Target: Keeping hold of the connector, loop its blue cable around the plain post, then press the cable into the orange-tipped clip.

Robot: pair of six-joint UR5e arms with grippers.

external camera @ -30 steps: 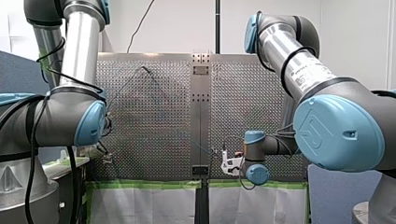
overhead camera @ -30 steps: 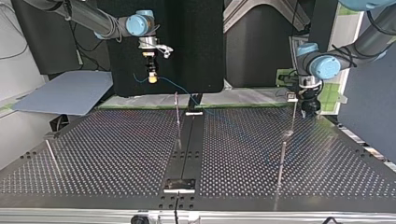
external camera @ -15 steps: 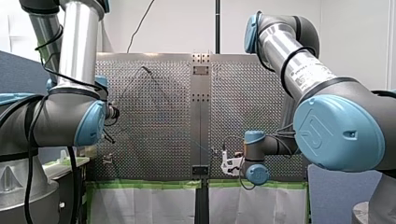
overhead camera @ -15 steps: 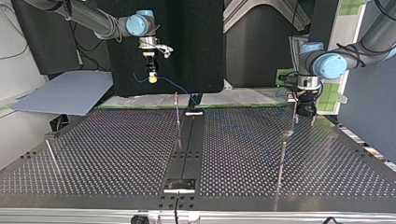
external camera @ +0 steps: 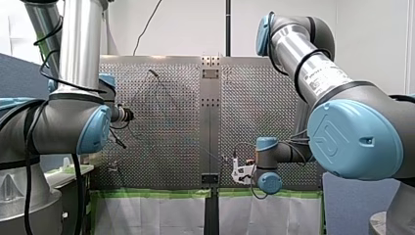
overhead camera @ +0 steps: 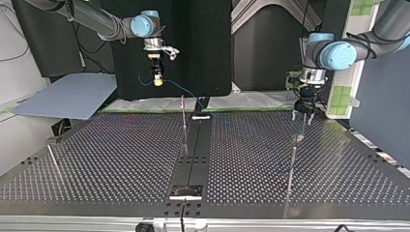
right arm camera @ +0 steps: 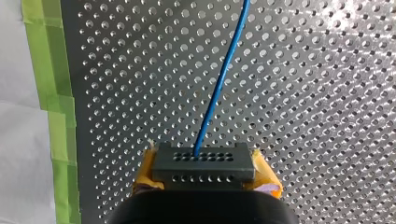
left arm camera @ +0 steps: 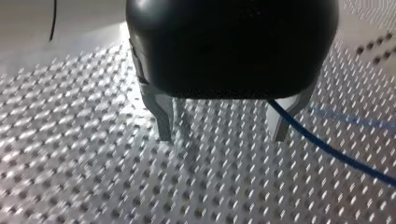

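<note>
The silver forearm tube of my right arm (external camera: 313, 63) carries a white label (external camera: 324, 82) with dark print, too small to read. My right pincer (right arm camera: 203, 173) is clamped on the dark grey rectangular plastic connector (right arm camera: 203, 161). Its yellow pads (right arm camera: 265, 179) press against the two short ends of the block, whose face ahead of the pincer shows two rows of small holes. The thin blue cable (right arm camera: 219, 84) leaves the farther row of holes and runs straight ahead of this pincer, over the perforated metal tabletop (right arm camera: 317, 93). To one side of the pincer a strip of green tape (right arm camera: 44, 70) edges the tabletop, with a white sheet (right arm camera: 14, 140) beyond it. In the top view this pincer hangs well above the tabletop's far edge, and the cable sags from it down toward the tabletop. My left pincer (left arm camera: 224, 135) has a black body and metal fingers (left arm camera: 163, 119) that stand wide apart, gripping nothing, close over the tabletop. A thin metal post (overhead camera: 303, 128) rises just beneath this pincer. In the left wrist view it shows as a blurred pale upright just inside one finger, and I cannot tell whether it touches. The blue cable passes across the other finger and runs away over the tabletop beside the pincer. Whether this post is the plain one I cannot tell.
</note>
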